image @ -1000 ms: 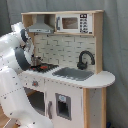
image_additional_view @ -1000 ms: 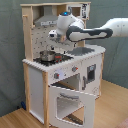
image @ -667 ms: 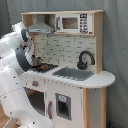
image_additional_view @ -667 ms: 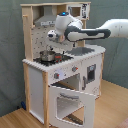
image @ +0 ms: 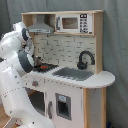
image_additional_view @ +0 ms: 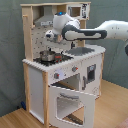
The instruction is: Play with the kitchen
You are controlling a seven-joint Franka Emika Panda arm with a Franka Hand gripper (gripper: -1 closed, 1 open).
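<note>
The kitchen [image: 75, 85] is a tall white and light-wood toy with a grey hood [image: 42, 27], a dotted backsplash, a black faucet [image: 85, 60], a steel sink [image: 75, 73] and a red-black hob [image: 46, 66]. In the second exterior view the kitchen [image_additional_view: 37, 75] has its oven door [image_additional_view: 70, 102] hanging open at the front. A small metal pot [image_additional_view: 47, 56] stands on the hob. My gripper [image_additional_view: 50, 36] hovers just above the pot, under the hood. In the first exterior view my own arm hides the gripper.
A microwave-style panel [image: 75, 22] sits on the top shelf. A small closed door [image: 62, 107] is below the sink. My white arm [image: 15, 75] fills the first exterior view's left. A grey curtain hangs behind, and a wooden floor [image_additional_view: 15, 117] lies below.
</note>
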